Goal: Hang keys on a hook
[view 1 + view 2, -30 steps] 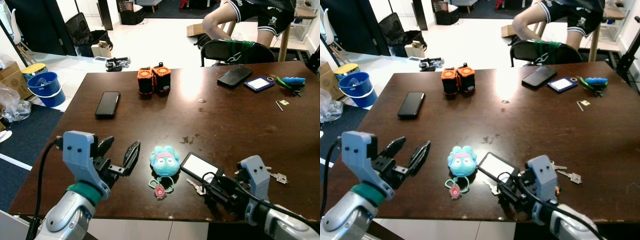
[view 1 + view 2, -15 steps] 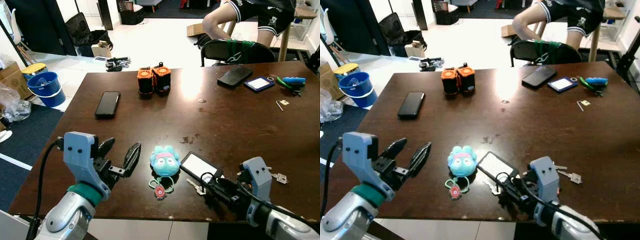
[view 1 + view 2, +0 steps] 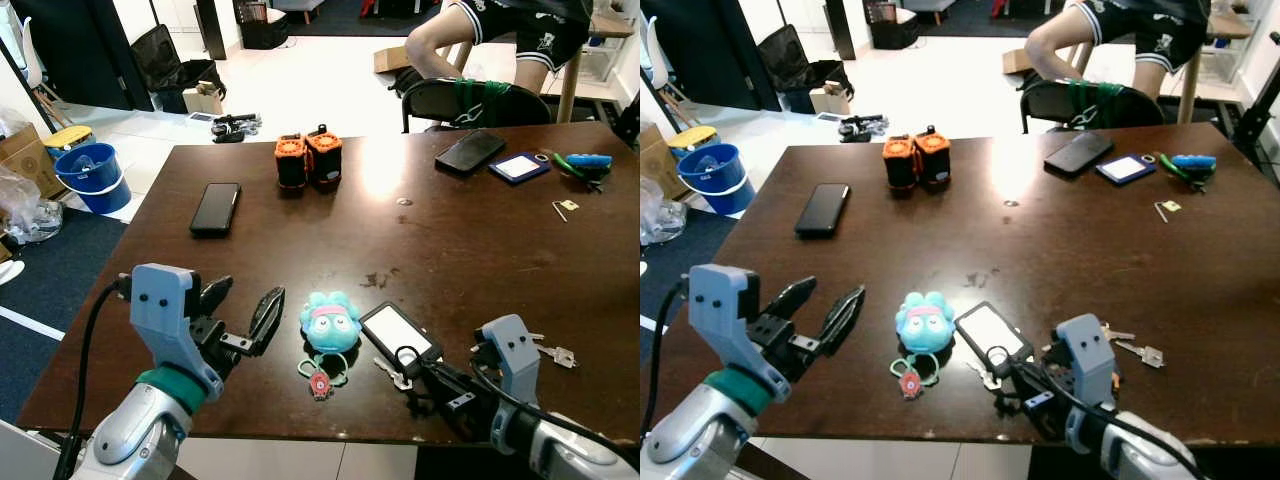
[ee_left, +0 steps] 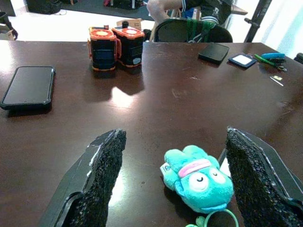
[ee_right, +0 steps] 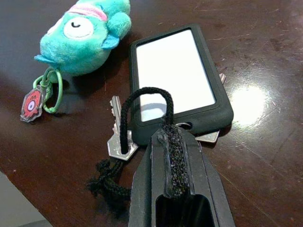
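While the right gripper [image 5: 173, 142] lies low over the near edge of the dark brown wooden table [image 3: 470, 250], its two black fingers are pressed together with no gap, pinching the black cord loop [image 5: 142, 106] tied to the silver keys [image 5: 118, 142]. Those keys rest flat on the table, tucked partly under the near end of a black rectangular card holder with a white face [image 3: 398, 334], which touches the gripper's fingertips.

Just beside the card holder, on the robot's left of it, lies a teal plush toy with a pink headband [image 3: 329, 321], with a green ring and a small red charm [image 3: 320, 384] on its near side. Beyond the plush, further to the robot's left, the left gripper [image 4: 173, 182] hovers above the table with its fingers [image 4: 105, 175] spread wide and holding nothing; seen from its wrist, the plush sits between them.

Well apart from the card holder, toward the far side of the table, stand two orange-and-black boxy devices [image 3: 308, 159] side by side. A black smartphone [image 3: 215, 208] lies flat to their left. At the far right corner lie another dark phone [image 3: 469, 152], a blue-edged card [image 3: 518, 167] and a green-and-blue tool [image 3: 578, 165]. A second small bunch of silver keys [image 3: 553, 353] lies on the right of the card holder. A person's bare legs [image 3: 440, 35] and a dark chair [image 3: 475, 100] are behind the table, and a blue bucket [image 3: 92, 178] stands on the floor.
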You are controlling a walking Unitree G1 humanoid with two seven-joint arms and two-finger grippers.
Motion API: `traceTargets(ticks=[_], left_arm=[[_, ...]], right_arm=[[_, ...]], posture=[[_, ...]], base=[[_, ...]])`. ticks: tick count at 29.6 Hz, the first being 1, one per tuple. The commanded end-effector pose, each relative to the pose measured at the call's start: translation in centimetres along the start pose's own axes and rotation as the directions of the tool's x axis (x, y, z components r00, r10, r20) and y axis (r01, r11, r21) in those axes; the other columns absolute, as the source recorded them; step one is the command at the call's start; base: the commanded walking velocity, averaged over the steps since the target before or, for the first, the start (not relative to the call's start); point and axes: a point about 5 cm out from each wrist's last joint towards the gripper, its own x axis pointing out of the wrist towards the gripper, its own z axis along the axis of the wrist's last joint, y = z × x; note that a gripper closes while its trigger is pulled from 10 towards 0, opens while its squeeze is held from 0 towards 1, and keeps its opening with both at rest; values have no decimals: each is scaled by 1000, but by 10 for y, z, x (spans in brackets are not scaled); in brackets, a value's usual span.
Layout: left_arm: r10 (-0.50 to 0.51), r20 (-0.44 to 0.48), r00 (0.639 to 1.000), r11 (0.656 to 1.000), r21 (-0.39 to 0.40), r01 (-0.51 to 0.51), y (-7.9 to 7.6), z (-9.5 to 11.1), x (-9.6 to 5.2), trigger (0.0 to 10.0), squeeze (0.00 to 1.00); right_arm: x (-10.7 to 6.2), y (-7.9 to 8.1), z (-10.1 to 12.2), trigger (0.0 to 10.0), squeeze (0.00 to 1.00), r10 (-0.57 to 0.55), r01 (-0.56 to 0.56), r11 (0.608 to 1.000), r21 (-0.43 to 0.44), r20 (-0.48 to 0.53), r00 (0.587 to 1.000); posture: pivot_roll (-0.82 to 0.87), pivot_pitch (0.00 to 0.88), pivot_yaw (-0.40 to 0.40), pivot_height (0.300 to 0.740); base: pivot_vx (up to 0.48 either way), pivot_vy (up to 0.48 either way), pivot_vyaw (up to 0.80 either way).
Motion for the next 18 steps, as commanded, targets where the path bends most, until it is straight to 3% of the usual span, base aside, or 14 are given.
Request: traceTargets(ticks=[1,7,12,18], left_arm=[[-5,-11,1000,1000,16,6,0,0,-4,10000,0],[-5,-11,1000,1000,16,5,-1,0,-3,10000,0],[-3,-10,1000,1000,18,3,0,0,-3,10000,0],[0,-9,1000,1000,18,0,0,0,-4,10000,0]], right_arm=[[0,2,-7,0,0,12,-12,1000,6,-28,1000],[1,0,-2,0,0,-8,8,1000,2,-1,1000],[3,-11,14,0,0,-101,99,995,21,116,988],[0,-25,47,0,0,-213,193,976,97,293,932]], posture=[[-162,183,219,740],[-162,178,220,740],[-161,177,219,740],[-168,172,219,740]], base=[[0,0,0],[0,0,0],[0,0,0],[0,0,0]])
